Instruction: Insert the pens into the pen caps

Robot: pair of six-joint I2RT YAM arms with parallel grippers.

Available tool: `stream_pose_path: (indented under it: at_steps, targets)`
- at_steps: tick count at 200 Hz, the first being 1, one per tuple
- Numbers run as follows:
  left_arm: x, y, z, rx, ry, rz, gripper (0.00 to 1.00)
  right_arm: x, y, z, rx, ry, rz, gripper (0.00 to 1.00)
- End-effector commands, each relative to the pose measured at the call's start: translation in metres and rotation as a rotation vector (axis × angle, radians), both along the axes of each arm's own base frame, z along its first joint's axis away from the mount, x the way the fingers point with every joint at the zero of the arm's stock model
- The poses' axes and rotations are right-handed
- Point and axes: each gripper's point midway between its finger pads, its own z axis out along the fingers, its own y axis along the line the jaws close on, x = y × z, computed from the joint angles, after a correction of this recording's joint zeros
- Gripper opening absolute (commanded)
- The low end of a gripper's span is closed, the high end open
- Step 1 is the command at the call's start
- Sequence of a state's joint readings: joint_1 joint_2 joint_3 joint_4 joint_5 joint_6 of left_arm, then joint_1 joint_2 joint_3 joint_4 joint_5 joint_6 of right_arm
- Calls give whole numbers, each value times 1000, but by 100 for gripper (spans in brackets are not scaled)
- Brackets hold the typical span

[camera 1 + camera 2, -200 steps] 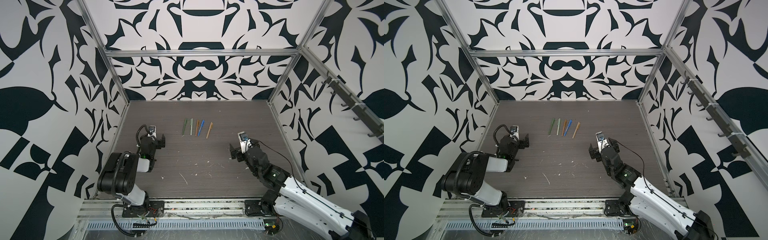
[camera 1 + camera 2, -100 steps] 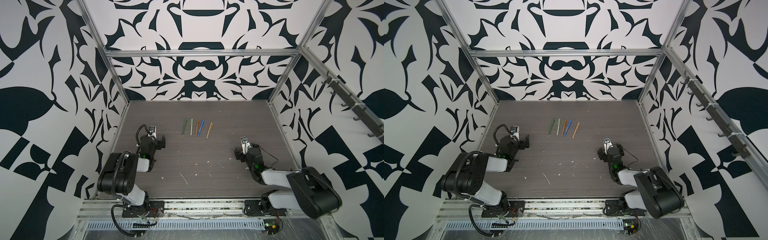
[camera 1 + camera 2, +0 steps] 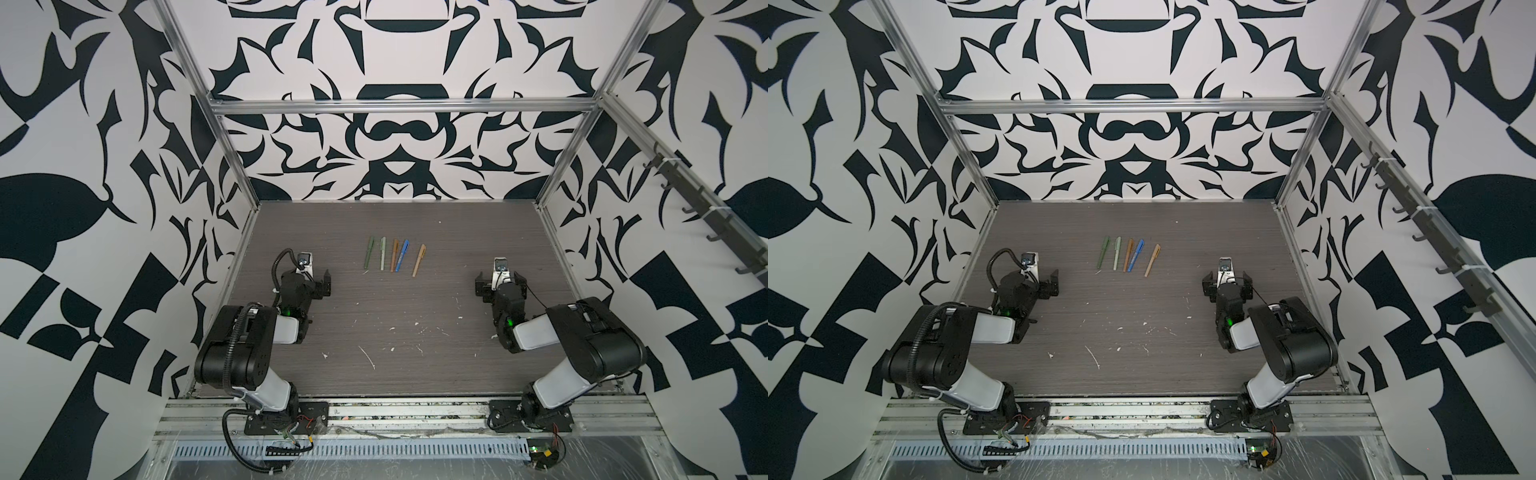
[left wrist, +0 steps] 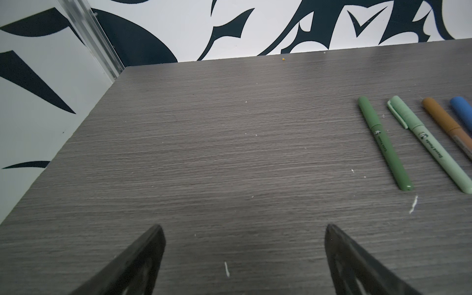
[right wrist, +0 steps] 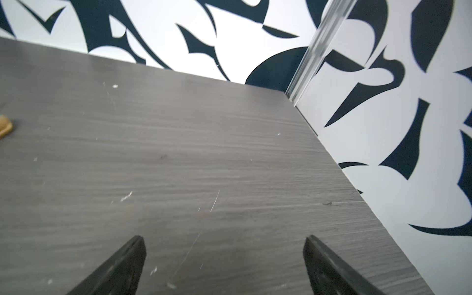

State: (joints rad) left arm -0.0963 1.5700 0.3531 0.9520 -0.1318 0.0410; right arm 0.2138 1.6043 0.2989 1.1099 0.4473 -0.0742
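Observation:
Five pens lie side by side at the middle back of the table in both top views: dark green (image 3: 368,254), pale green (image 3: 382,259), orange-brown (image 3: 394,260), blue (image 3: 402,261) and tan (image 3: 419,260). In the left wrist view the pen caps sit on the far ends of the dark green (image 4: 367,112) and pale green (image 4: 402,112) pens. My left gripper (image 3: 309,276) (image 4: 242,227) rests open near the left wall, well left of the row. My right gripper (image 3: 500,280) (image 5: 224,237) stands open near the right wall, with nothing between its fingers.
White flecks of debris (image 3: 370,357) are scattered over the front half of the grey table (image 3: 457,232). Patterned walls close in the left, back and right sides. An aluminium rail (image 3: 407,415) with both arm bases runs along the front edge.
The right arm has folded back onto its base, and its gripper has drawn a little to the right and away from the middle. The left arm and the pens have not moved.

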Motion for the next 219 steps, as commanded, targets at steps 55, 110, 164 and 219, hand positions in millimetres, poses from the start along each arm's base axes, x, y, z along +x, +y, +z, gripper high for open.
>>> stream_pose_path:
  at_steps: [55,110,164,219]
  targets:
    - [1,-1,4,-9,-14,-5,100,0,-18,-1,44,16,-89,100]
    - [1,-1,4,-8,-13,-6,100,0,-18,-1,46,18,-87,100]
    - [1,-1,4,-8,-14,-6,99,0,-18,-1,45,19,-86,100]
    - [1,-1,4,-9,-15,-5,99,4,-21,-6,101,44,-62,100]
